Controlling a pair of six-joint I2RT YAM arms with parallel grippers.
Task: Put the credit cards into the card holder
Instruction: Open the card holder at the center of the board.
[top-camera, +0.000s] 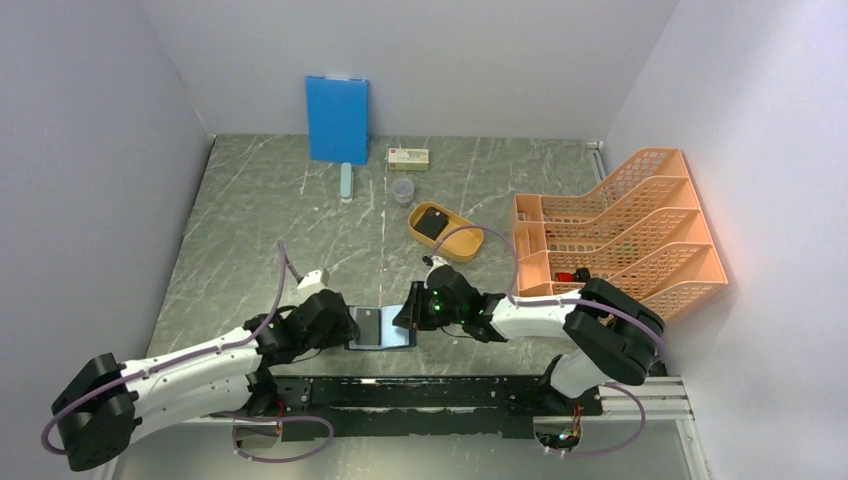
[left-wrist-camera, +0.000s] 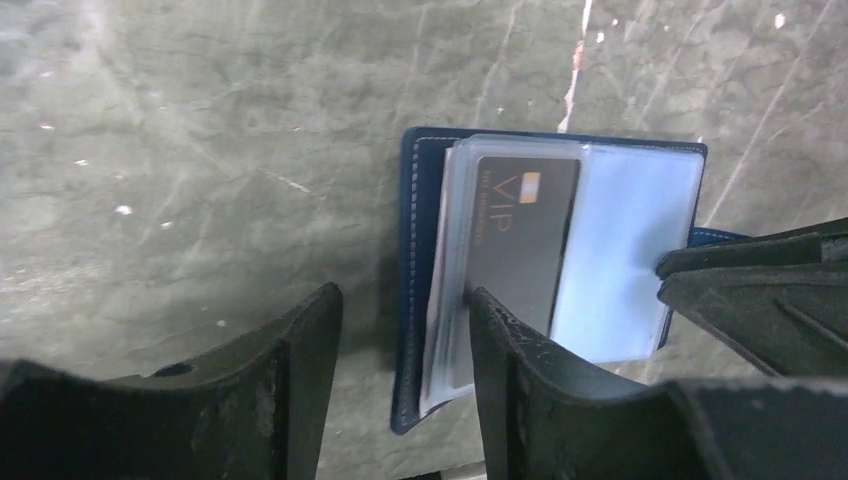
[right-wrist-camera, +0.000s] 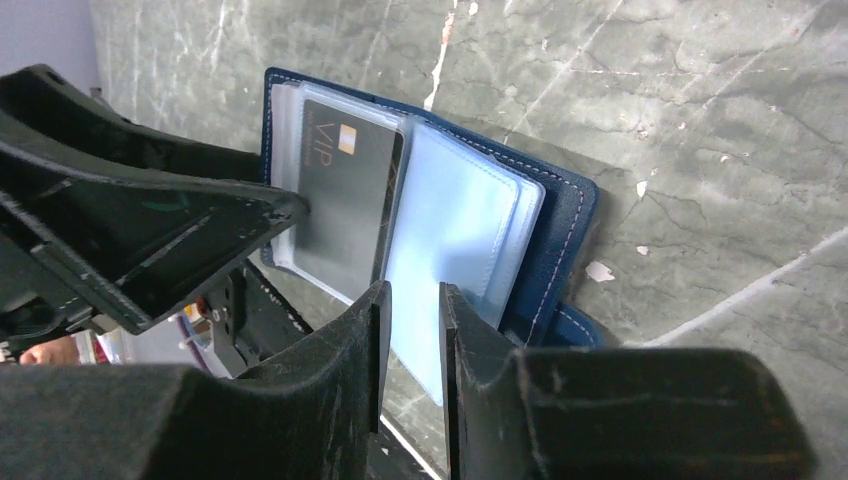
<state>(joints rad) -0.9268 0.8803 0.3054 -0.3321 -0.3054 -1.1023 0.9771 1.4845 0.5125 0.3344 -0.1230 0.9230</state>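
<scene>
The navy card holder (top-camera: 381, 328) lies open near the table's front edge, with clear sleeves and a light blue inside. A dark "VIP" credit card (left-wrist-camera: 520, 235) sits in its left sleeve and also shows in the right wrist view (right-wrist-camera: 345, 205). My left gripper (left-wrist-camera: 405, 345) is open. Its right finger (left-wrist-camera: 510, 350) rests on the card's near edge, and its left finger is on the bare table. My right gripper (right-wrist-camera: 412, 320) hovers over the light blue page (right-wrist-camera: 450, 230) with only a narrow gap between its jaws and nothing in them. Another dark card (top-camera: 432, 222) lies in the yellow tray.
The yellow-orange oval tray (top-camera: 462, 249) sits mid-table. An orange file rack (top-camera: 625, 230) stands at the right. A blue board (top-camera: 337, 118) leans on the back wall, with a small box (top-camera: 408, 157), a clear cup (top-camera: 402, 190) and a pale green bar (top-camera: 346, 181) nearby.
</scene>
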